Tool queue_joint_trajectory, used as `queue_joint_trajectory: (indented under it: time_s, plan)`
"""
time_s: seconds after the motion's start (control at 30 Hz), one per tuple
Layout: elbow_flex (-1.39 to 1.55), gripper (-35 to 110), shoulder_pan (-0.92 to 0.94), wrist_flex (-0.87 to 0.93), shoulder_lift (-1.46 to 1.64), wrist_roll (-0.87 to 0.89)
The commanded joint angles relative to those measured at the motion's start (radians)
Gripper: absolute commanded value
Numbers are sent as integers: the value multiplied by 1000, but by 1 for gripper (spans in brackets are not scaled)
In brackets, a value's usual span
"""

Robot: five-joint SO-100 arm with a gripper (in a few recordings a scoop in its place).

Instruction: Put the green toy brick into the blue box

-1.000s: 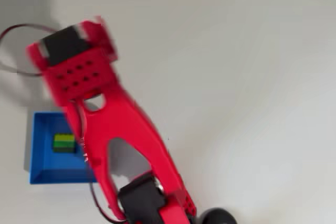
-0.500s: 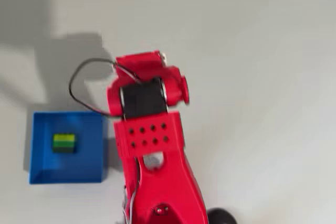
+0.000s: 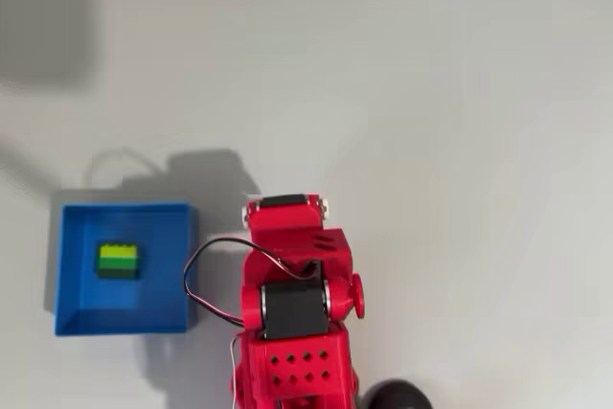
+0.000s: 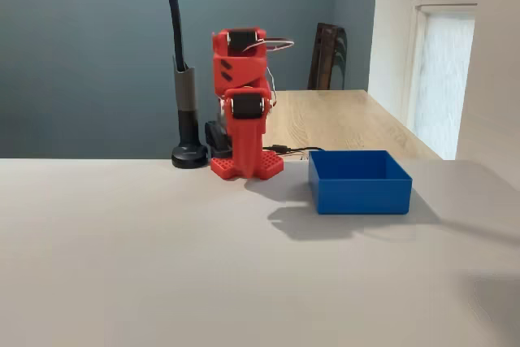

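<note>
The green brick [image 3: 117,261] sits inside the blue box [image 3: 77,316], studs up, a bit up and left of the box's centre in the overhead view, not touching any wall. The box rests flat on the pale grey table [image 3: 460,122], near the left edge of the overhead pic; in the fixed view the box [image 4: 360,191] is right of the arm and its walls hide the brick. The red arm [image 3: 292,304] is folded back over its own base at the bottom centre of the overhead view, apart from the box, w/ a gap of bare table between them. A black wire [image 3: 206,275] loops out from the arm's left side toward the box's right wall. In the fixed view the arm [image 4: 244,103] stands upright and compact at the far side of the table. Gripper: fingers can't be made out in either view, so can't tell if it's open or closed; nothing seen held. A black pole on a round base [image 4: 188,154] stands just left of the arm in the fixed view; behind, a wooden table [image 4: 341,119] and a dark chair [image 4: 327,54] against a blue-grey wall.
</note>
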Motion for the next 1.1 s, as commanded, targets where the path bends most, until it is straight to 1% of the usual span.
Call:
queue_joint_trajectory:
  time_s: [0.0,0.33,0.5,1.07]
  plan:
    - [78,0,5,-15,118,-2]
    - [235,0,15,-40,258,-21]
    - [279,0,43,-51,281,-38]
    - [285,0,48,-52,282,-41]
